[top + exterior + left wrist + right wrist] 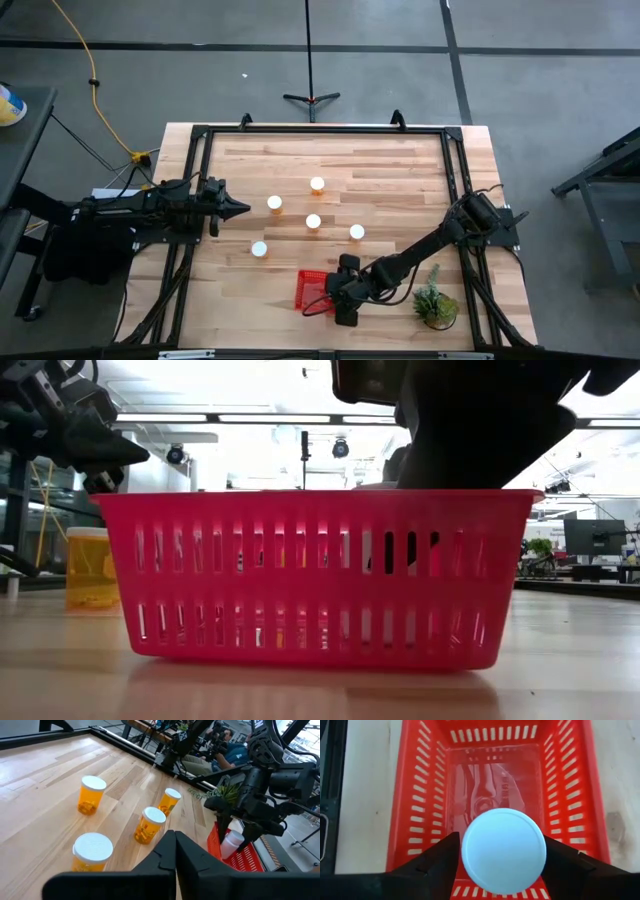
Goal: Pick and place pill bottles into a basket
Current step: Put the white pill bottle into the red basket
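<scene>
The red mesh basket (308, 288) (320, 580) (400, 795) stands near the table's front edge. My right gripper (340, 292) (235, 827) (503, 865) hangs over it, shut on a pill bottle (229, 843) whose white cap (503, 851) sits between the dark fingers (437, 857), above the basket's floor. Several more pill bottles with white caps stand on the wood, among them ones at the centre (313, 221), the back (317, 184) and the front left (259, 249) (90, 568). My left gripper (235, 208) (172, 850) waits shut at the left, pointing toward those bottles.
A green potted plant (435, 303) (227, 792) stands just right of the basket, beside the right arm. A black frame (320, 130) runs around the table. A person (235, 752) sits in the room beyond the table.
</scene>
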Robot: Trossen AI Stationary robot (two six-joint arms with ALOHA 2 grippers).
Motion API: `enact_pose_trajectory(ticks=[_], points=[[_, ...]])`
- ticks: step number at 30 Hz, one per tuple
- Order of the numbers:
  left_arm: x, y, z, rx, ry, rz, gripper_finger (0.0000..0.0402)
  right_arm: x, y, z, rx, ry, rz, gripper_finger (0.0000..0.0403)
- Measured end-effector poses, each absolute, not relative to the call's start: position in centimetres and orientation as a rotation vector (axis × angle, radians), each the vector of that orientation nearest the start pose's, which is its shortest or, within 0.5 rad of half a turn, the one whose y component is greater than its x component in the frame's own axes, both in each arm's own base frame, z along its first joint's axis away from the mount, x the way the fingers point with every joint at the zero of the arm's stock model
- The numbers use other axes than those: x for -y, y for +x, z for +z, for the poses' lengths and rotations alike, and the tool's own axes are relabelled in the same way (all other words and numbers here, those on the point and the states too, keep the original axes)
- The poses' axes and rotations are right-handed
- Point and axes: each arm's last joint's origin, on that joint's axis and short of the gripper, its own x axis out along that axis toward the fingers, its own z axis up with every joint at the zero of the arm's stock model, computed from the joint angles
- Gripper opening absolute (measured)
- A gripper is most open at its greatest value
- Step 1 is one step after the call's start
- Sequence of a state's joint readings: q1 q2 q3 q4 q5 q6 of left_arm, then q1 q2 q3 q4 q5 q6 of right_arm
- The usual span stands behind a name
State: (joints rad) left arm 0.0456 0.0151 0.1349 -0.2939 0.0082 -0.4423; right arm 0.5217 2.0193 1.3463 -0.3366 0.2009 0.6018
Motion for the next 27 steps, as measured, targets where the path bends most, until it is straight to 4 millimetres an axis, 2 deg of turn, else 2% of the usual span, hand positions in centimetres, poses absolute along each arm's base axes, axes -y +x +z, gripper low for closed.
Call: enact_pose_trajectory(ticks=[5, 10, 15, 19, 22, 27], points=[[-0.4, 8.7, 18.0, -0.163, -0.443, 0.075, 0.0023, -20.2, 36.3, 16.0, -1.003, 0.175, -0.003, 0.0237], [-0.4, 8.7, 18.0, -0.163, -0.434, 0.074, 0.0022, -20.3, 36.6, 16.7, -1.004, 0.139, 0.007, 0.0237], [-0.4, 8.7, 18.0, -0.163, -0.44, 0.075, 0.0047, -20.3, 36.8, 17.2, -1.013, 0.141, 0.019, 0.0237], [-0.4, 8.7, 18.0, -0.163, -0.43, 0.074, 0.0022, -20.2, 37.0, 17.7, -1.006, 0.113, 0.033, 0.0236], [-0.4, 8.7, 18.0, -0.164, -0.423, 0.073, 0.0022, -20.2, 37.3, 18.1, -1.006, 0.104, 0.05, 0.0236], [-0.4, 8.7, 18.0, -0.163, -0.426, 0.073, 0.0043, -20.0, 37.7, 19.0, -1.006, 0.1, 0.047, 0.0236]])
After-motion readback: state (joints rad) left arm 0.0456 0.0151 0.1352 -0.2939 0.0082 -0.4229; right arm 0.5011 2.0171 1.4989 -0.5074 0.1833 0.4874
